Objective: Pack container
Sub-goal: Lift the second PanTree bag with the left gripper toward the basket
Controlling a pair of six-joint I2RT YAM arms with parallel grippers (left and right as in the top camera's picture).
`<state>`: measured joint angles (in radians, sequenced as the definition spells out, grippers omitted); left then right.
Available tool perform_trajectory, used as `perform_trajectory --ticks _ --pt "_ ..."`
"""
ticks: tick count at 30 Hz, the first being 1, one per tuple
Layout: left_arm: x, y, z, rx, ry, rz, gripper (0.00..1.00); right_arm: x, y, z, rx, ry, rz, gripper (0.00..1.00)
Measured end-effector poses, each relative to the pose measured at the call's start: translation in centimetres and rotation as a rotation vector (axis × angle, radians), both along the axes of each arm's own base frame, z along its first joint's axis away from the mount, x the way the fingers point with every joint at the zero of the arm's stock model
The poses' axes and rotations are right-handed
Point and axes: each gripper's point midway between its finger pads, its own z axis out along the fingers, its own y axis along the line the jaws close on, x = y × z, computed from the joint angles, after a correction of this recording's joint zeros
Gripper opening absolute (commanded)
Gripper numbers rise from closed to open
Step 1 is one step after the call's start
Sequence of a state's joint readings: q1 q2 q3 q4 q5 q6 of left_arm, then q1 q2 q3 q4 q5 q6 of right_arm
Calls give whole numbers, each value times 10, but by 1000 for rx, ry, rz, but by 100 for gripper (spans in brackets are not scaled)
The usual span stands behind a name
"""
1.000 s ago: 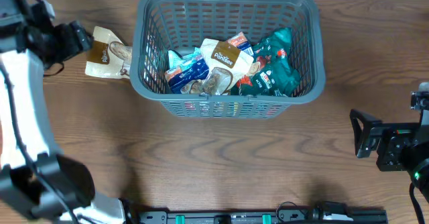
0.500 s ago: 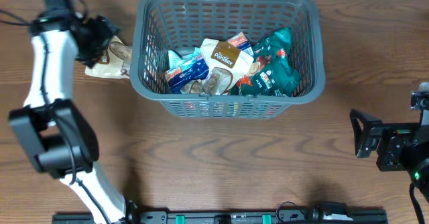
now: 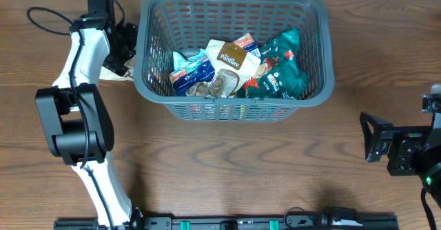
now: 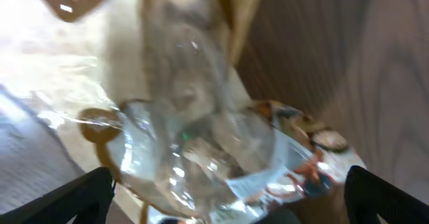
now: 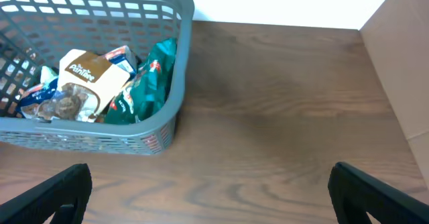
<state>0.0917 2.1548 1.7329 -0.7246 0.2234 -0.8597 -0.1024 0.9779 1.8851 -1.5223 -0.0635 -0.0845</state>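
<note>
- 1 container (image 3: 234, 109): just beside my L gripper (image 3: 127, 44), well apart from R gripper (image 3: 373, 139).
- 4 snack pkts (image 3: 231, 65) inside, by my count.
- 1 loose pkt (image 4: 188, 117) under L gripper; jaws wide, nothing gripped.
- R gripper: jaws wide, empty.

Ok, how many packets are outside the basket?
1: a beige packet on the table beside the basket's left wall, under the open left gripper; the arm may hide others.

Open table (image 3: 227, 161) before and right of the container (image 3: 234, 109); left arm (image 3: 83, 54) crowds its left wall.
</note>
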Motion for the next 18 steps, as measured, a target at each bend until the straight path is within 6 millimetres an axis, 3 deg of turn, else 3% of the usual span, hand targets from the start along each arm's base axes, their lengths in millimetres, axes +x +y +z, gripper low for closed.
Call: perform_trajectory --ticks 8,15,18 --pt "-1 13 -4 63 17 55 99 0 0 0 0 0 0 99" --pt "0 14 -37 56 60 85 99 0 0 0 -1 0 0 99" --pt "11 14 -40 43 24 95 99 0 0 0 0 0 0 99"
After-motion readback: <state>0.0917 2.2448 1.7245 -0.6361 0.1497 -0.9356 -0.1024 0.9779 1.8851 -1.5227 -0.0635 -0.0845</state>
